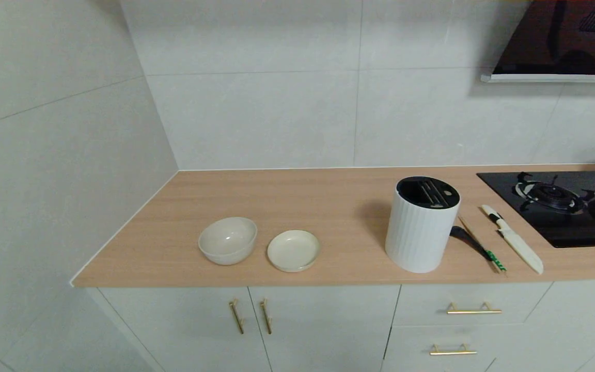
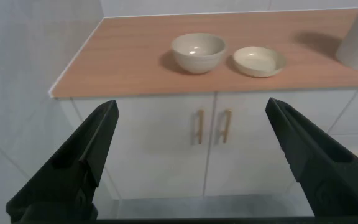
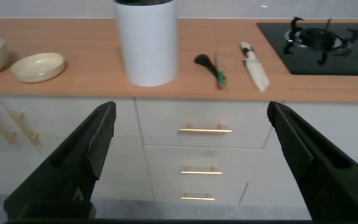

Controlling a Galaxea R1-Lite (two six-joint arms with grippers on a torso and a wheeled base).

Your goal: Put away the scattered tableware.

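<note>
On the wooden counter (image 1: 328, 206) lie a cream bowl (image 1: 228, 240) and, to its right, a shallow cream dish (image 1: 293, 250). Further right stands a white ribbed utensil holder (image 1: 421, 225) with a slotted black top. Beside the holder are a black spoon with a green-patterned handle (image 1: 475, 245), a chopstick (image 1: 467, 228) and a white knife (image 1: 512, 238). My left gripper (image 2: 191, 168) is open, held in front of the cabinet doors below the bowl (image 2: 197, 51) and dish (image 2: 258, 60). My right gripper (image 3: 191, 168) is open before the drawers, below the holder (image 3: 145, 40), spoon (image 3: 210, 65) and knife (image 3: 253, 64).
A black gas hob (image 1: 561, 204) is set into the counter at the far right. Tiled walls close off the back and the left side. White cabinet doors (image 1: 251, 320) and drawers (image 1: 473, 309) with gold handles sit under the counter.
</note>
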